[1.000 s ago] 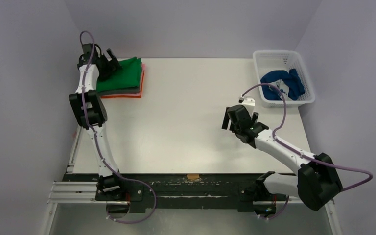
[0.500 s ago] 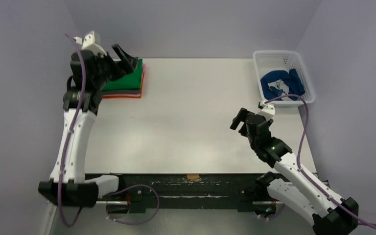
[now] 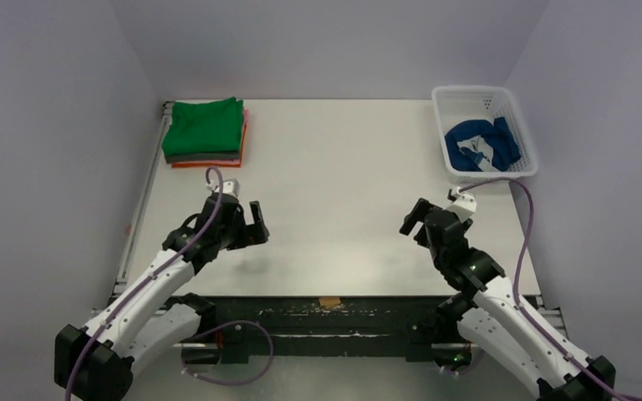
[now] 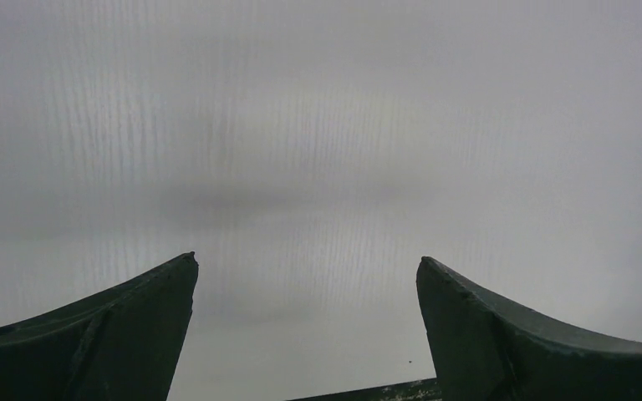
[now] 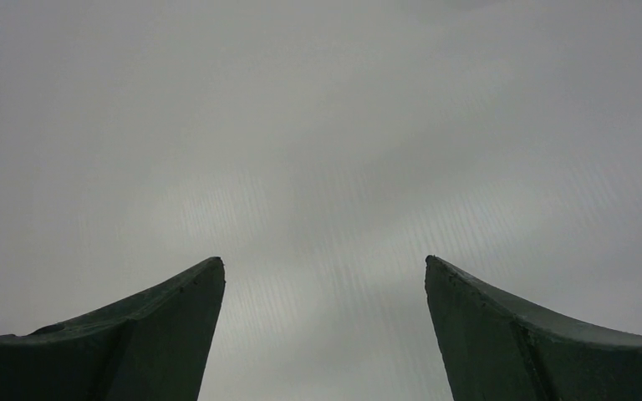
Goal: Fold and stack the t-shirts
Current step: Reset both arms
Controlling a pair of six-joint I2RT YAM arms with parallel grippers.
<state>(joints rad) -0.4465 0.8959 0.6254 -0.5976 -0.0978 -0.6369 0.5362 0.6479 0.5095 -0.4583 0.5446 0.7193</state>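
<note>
A folded stack of t-shirts [image 3: 206,127] lies at the table's back left corner, bright green on top with dark grey, pink and orange edges [image 3: 209,163] under it. A crumpled blue t-shirt [image 3: 478,142] lies in the white basket [image 3: 473,93] at the back right. My left gripper [image 3: 258,224] hovers open over the near left of the table, far from the stack. My right gripper [image 3: 413,218] is open over the near right, short of the basket. In both wrist views the left gripper [image 4: 308,263] and the right gripper [image 5: 324,261] have only bare table between their fingers.
The white table [image 3: 334,167] stretches between the stack and the basket. Grey walls close in on the left, back and right. A black rail [image 3: 326,311] carrying the arm bases runs along the near edge.
My left arm has pulled back from the green stack to the near left of the table, leaving the stack uncovered. My right arm has shifted slightly nearer and turned. Both grippers stay open.
</note>
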